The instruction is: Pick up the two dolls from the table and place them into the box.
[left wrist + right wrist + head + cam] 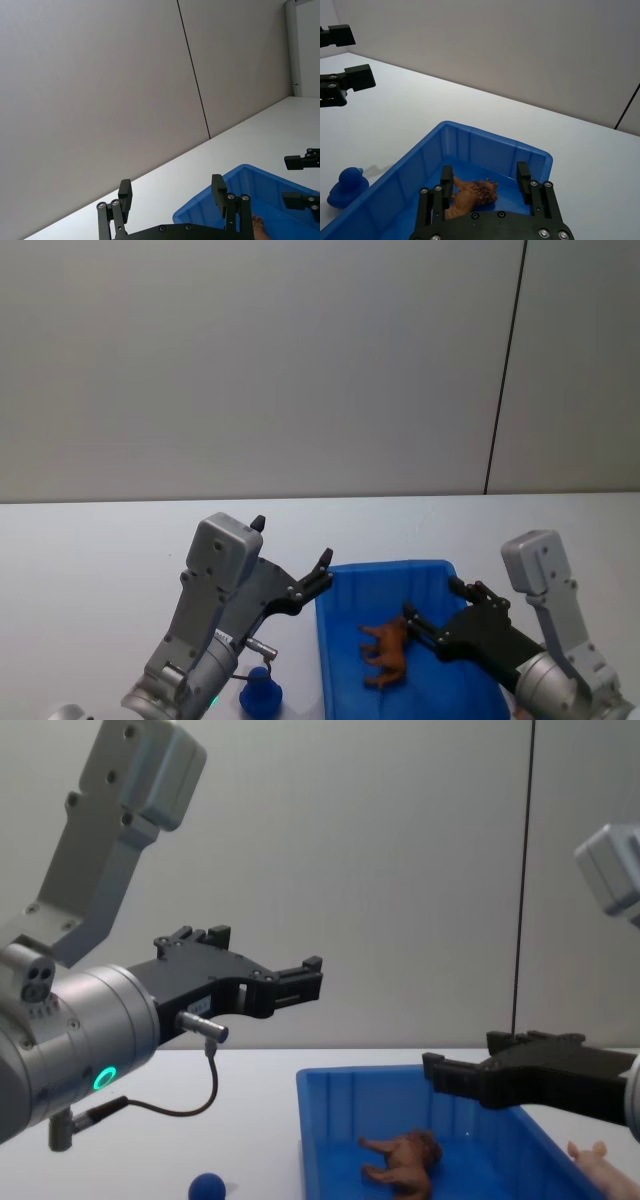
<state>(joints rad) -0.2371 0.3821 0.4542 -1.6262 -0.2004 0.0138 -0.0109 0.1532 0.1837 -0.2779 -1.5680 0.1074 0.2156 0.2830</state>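
The brown four-legged doll [386, 653] [472, 195] [405, 1160] lies on the floor of the blue box [432, 574] [495, 142] [350, 1077] [240, 182]. A pale pink doll [603, 1164] pokes into the chest view's lower right corner, just outside the box's right wall. My right gripper [432, 598] [485, 176] [452, 1076] hangs open over the box, a little above the brown doll and holding nothing. My left gripper [292, 542] [171, 192] [303, 978] is open and empty, raised above the table left of the box.
A small dark-blue toy [260, 692] [346, 186] [207, 1187] sits on the white table [100, 550] just left of the box, under my left arm. A plain grey wall stands behind the table.
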